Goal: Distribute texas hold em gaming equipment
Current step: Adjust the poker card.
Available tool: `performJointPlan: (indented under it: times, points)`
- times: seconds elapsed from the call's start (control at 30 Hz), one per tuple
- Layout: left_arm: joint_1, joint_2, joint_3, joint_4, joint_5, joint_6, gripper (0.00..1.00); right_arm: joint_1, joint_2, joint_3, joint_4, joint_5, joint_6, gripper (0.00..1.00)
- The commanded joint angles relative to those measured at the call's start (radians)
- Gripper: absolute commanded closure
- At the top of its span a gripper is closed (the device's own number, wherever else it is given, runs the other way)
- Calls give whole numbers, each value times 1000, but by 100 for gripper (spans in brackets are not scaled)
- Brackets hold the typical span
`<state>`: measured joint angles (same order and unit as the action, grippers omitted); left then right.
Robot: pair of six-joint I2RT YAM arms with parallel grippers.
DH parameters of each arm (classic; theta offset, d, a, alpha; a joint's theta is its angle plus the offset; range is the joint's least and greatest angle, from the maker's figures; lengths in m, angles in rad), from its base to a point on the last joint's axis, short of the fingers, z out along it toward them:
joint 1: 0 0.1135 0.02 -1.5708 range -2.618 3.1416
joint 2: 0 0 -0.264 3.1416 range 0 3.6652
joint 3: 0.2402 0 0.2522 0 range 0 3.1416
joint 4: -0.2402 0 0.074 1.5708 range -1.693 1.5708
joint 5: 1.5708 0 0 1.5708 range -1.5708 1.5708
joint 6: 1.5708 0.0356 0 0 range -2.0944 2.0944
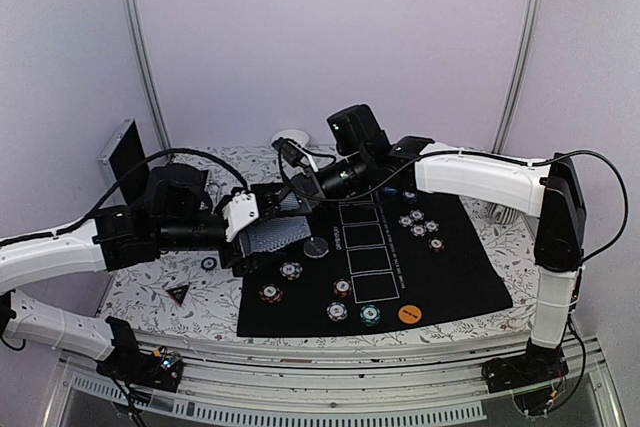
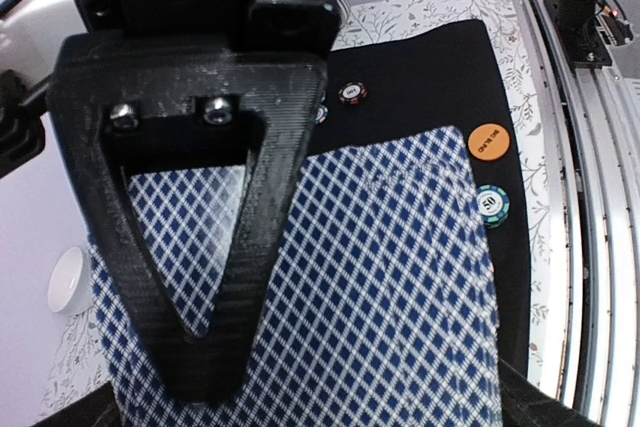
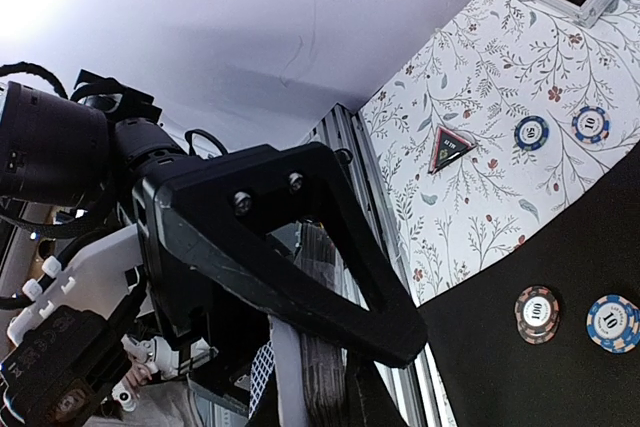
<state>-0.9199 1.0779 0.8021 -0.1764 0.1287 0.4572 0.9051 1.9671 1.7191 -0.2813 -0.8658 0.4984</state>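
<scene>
Left gripper [image 1: 258,230] grasps the deck [image 2: 400,277] wide-jawed above the mat's [image 1: 460,277] left edge, right gripper [image 1: 300,185] clenched at its far end, card hold unclear; dealing seems in hand, and next calls for peeling one card off cleanly onto the mat.

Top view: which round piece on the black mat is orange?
The disc at the near edge, right of the green chip; the others are striped or dark.

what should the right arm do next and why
Probably draw the right pincer toward the mat, peeling a card off: it looks shut at the edge of the cards that the left pincer carries, and the mat's outlined boxes are bare.
</scene>
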Motion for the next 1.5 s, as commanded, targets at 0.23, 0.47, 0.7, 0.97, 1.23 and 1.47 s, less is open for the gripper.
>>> performJointPlan:
  times: [0.23,0.47,0.7,0.97,1.23,1.47]
  points:
    - [15,-140,-120,143,51,-3,8,-31,-26,-23,24,-28,-12,98]
    - [115,-280,-172,236,236,-255,2,-31,-36,-31,27,-17,-30,98]
    - [221,-239,-137,238,140,-812,2,-37,-69,-34,43,19,-52,98]
    - [375,-208,-307,487,418,-1094,2,-42,-122,-99,127,45,-51,98]
    - [354,-155,-408,824,543,-1157,2,-32,-111,-133,219,34,-12,98]
    - [350,-96,-413,841,538,-1149,25,-26,-89,-112,242,2,3,98]
